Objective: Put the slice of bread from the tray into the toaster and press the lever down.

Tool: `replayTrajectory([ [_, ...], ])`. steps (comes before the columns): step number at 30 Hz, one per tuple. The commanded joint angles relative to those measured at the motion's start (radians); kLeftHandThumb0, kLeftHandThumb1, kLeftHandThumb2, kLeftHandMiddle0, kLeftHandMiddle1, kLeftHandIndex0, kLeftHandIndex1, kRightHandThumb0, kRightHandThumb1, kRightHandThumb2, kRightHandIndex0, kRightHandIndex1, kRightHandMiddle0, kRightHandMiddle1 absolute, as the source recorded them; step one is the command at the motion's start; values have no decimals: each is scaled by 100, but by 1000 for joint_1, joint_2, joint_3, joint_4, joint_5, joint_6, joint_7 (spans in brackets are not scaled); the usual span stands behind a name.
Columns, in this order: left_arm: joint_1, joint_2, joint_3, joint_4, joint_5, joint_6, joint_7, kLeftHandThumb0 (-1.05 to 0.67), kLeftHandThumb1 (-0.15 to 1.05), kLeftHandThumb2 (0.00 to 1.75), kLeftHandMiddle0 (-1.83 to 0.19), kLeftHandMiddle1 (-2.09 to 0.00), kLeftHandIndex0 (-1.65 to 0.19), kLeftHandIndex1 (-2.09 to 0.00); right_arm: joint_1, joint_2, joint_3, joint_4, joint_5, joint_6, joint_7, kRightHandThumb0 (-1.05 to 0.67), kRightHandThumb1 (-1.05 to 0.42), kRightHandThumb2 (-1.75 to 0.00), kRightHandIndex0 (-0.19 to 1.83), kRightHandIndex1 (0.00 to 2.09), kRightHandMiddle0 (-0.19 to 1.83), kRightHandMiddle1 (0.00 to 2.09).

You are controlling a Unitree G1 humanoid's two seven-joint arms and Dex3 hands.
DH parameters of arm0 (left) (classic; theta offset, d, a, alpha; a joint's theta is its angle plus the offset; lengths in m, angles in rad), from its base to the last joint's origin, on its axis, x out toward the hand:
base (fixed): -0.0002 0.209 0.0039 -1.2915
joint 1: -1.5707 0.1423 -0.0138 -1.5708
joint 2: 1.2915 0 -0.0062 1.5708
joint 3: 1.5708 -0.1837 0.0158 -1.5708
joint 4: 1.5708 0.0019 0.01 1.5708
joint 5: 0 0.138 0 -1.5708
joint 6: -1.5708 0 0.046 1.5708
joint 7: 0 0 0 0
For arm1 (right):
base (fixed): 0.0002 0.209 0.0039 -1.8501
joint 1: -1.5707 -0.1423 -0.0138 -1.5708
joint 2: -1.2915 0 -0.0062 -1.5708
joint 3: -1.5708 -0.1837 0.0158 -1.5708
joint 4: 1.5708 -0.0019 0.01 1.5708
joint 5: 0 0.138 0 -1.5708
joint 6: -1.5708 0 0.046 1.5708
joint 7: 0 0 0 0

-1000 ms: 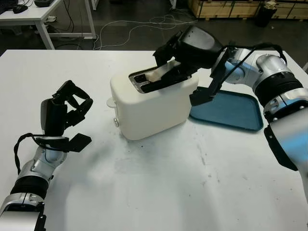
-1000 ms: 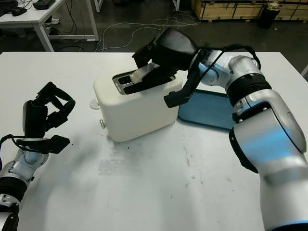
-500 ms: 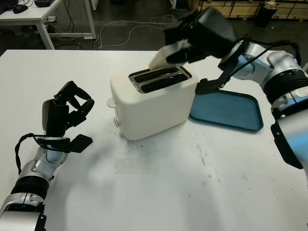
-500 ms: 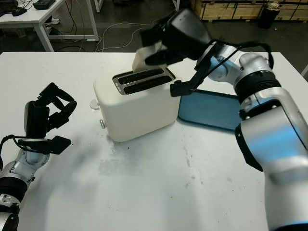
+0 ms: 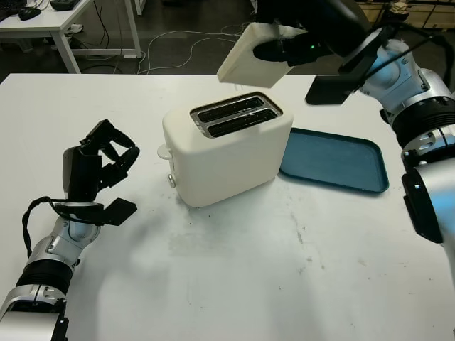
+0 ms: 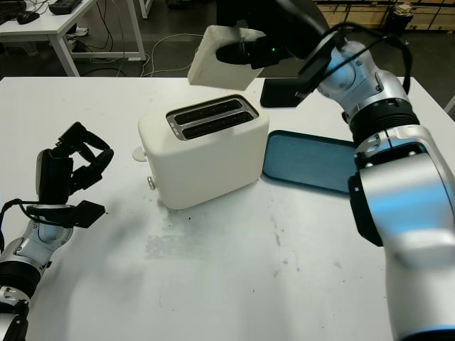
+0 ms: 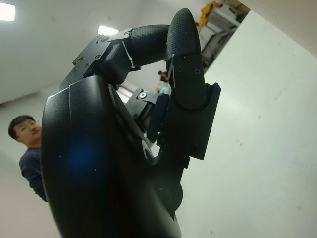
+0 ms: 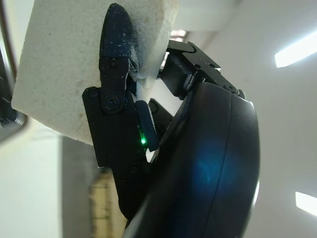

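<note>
Left eye view showed the right hand (image 5: 298,42), fingers grasping the slice of bread (image 5: 252,62), lifted higher above the white toaster (image 5: 226,153) than a second before, beside the blue tray (image 5: 341,160), while the left hand (image 5: 99,160) stayed curled, holding nothing, over the desk (image 5: 249,277).

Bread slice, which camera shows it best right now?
The left eye view: the whole bread slice shows, held tilted above the toaster by the right hand. The right eye view matches it. The right wrist view shows one face, a finger pressing into it.
</note>
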Motion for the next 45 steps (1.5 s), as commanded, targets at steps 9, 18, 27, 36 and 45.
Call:
replayTrajectory([
  [9,3,4,-3,0,-8,3,-8,-105,92,46,-77,-175,-47,-162,9,40,-38,-55,84,184,311,-68,-92,-26,113,175,90,175],
  [18,5,2,-2,4,-14,-4,-11,-105,92,45,-77,-175,-46,-161,20,68,-38,-51,81,221,370,-63,-92,-21,113,175,91,175],
  [27,5,3,-6,5,-7,-6,-3,-105,92,45,-77,-175,-47,-161,29,81,-37,-44,52,174,295,-65,-92,-32,106,175,84,175],
  [36,7,2,-5,3,-6,1,-4,-105,92,46,-77,-175,-46,-163,-14,76,-56,-26,49,147,171,-63,-92,-35,105,175,79,175],
  [45,12,-1,-4,0,-12,-3,-6,-105,92,45,-77,-175,-47,-162,-42,77,-96,9,56,178,161,-63,-92,-34,103,175,80,175],
])
